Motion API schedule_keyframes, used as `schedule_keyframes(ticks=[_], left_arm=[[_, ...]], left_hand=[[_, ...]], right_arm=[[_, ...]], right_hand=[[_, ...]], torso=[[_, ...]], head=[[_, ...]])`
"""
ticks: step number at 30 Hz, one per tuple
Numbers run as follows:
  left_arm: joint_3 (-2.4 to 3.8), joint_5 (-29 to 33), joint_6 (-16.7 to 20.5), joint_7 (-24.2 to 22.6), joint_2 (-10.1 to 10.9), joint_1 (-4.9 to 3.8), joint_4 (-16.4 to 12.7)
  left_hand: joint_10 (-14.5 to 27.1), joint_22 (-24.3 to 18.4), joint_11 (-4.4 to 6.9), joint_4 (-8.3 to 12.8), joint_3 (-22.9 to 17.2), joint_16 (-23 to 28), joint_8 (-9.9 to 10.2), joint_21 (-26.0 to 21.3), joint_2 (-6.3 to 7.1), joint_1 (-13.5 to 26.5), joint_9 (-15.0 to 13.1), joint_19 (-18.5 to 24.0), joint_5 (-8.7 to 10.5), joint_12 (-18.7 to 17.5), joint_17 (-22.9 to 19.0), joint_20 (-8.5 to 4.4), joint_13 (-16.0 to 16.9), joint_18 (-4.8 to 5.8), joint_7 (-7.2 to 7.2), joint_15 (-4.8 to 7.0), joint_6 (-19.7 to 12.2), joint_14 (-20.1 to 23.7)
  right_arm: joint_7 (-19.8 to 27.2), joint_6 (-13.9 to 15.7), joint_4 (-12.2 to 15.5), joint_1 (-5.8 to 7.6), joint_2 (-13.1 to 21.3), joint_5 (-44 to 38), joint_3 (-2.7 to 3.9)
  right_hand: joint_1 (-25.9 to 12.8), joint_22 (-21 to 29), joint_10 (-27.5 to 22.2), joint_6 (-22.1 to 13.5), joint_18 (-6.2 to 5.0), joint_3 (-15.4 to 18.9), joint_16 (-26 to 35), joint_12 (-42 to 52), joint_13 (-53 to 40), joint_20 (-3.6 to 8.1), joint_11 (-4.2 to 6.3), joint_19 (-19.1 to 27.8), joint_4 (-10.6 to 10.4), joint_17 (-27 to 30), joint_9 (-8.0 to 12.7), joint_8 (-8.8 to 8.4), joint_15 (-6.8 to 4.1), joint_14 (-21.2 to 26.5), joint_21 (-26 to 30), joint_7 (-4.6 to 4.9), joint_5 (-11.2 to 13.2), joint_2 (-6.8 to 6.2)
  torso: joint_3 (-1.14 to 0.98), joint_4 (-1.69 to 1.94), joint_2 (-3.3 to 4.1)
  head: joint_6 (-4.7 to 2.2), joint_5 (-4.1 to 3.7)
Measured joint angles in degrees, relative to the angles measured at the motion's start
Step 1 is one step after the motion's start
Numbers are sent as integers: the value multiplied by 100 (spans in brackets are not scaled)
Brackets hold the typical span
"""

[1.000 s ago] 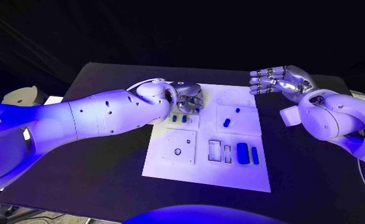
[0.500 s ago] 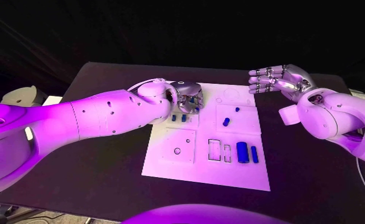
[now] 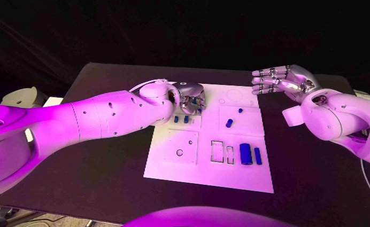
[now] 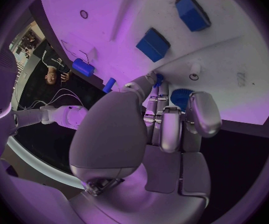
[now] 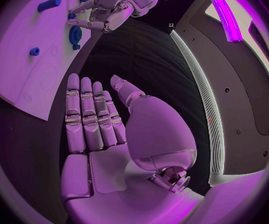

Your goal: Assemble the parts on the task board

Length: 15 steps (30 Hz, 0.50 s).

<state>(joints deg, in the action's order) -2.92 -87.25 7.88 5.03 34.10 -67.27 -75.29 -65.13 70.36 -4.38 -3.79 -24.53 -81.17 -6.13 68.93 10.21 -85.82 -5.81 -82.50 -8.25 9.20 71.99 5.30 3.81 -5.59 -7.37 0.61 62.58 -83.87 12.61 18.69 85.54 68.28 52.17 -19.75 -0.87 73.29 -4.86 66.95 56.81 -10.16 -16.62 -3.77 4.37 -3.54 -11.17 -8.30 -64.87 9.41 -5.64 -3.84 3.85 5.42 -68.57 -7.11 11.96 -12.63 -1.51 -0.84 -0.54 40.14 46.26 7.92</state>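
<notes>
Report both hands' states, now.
Left hand: fingers curled down on a small blue part at the white task board; grip unclear.
Right hand: open, holding nothing.

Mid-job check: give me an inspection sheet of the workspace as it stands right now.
Surface: black table, bare where seen.
Job's things: white task board mid-table; blue parts lie beside its near recesses, smaller ones farther up.
Clutter: nothing seen.
Hands: left hand down at the board's far left corner, fingertips on a small blue part; right hand raised off the board's right side, fingers extended, holding nothing.
Cables: thin wire on the left wrist.
Surroundings: dark backdrop; a person at the left wrist view's rim, away from the board.
</notes>
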Motion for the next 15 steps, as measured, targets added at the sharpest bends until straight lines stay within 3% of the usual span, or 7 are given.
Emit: schedule_keyframes(ticks=[15], left_arm=[[10,-32,-16,63,-4,-8,-5]], left_hand=[[-131,191,-55,268,-522,-54,120,200,50,-27,80,-41,2,-90,85,41,6,0,-108,-20,43,-20]], right_arm=[[1,-9,2,0,0,1,0]], right_hand=[[0,0,0,0,0,0,0,0,0,0,0,0,0,-1,0,0,0,0,0,0,0,0]], torso=[[2,-1,2]], head=[[35,14]])
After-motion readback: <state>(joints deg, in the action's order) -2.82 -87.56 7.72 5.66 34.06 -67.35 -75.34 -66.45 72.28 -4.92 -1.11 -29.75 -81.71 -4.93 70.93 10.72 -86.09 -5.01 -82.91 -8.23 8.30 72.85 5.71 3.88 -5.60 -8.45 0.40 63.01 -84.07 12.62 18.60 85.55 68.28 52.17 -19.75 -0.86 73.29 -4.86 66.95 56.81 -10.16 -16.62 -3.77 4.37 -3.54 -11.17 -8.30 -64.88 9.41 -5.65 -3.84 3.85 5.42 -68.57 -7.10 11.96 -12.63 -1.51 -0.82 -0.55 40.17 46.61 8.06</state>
